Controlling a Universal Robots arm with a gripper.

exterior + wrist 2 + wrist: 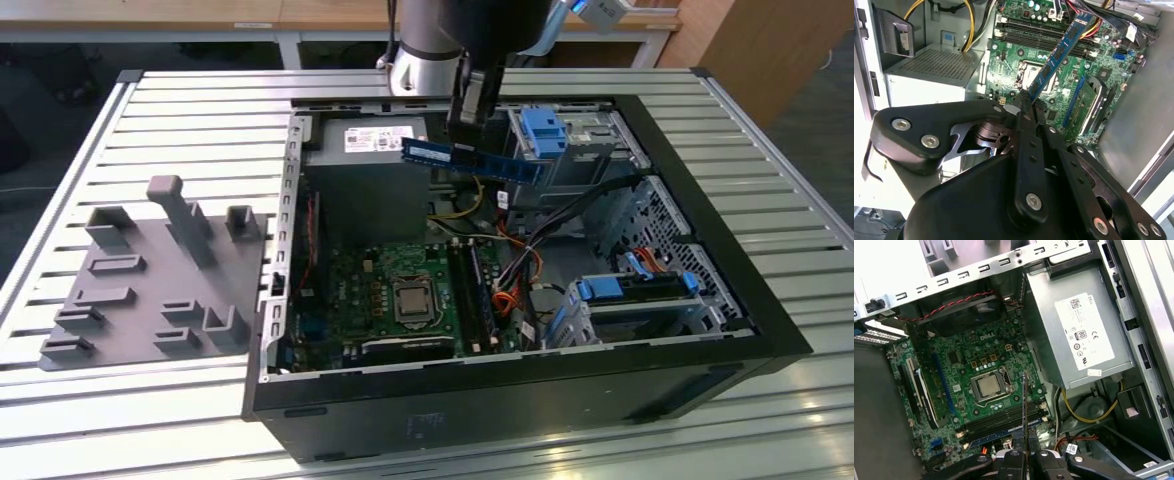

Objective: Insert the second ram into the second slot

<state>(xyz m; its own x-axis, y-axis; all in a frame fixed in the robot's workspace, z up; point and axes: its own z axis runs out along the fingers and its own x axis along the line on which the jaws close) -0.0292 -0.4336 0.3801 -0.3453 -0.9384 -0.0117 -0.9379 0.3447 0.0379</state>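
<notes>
My gripper (470, 148) is shut on the second ram (477, 162), a thin blue stick with a white label. It hangs level above the open computer case, over the power supply's edge, well above the motherboard (387, 290). In the second wrist view the fingertips (1026, 102) pinch the middle of the ram (1060, 54), which points toward the dark memory slots (1041, 36). In the first wrist view the ram (1024, 405) shows edge-on above the slots (1001, 421). A blue strip (1016, 430) lies along one slot there.
The grey power supply (363, 150) fills the case's far corner. Light-blue drive brackets (541, 130) (638, 290) and loose cables (527, 270) line the exterior view's right side. A grey holder block (154, 270) lies on the slatted table at the exterior view's left.
</notes>
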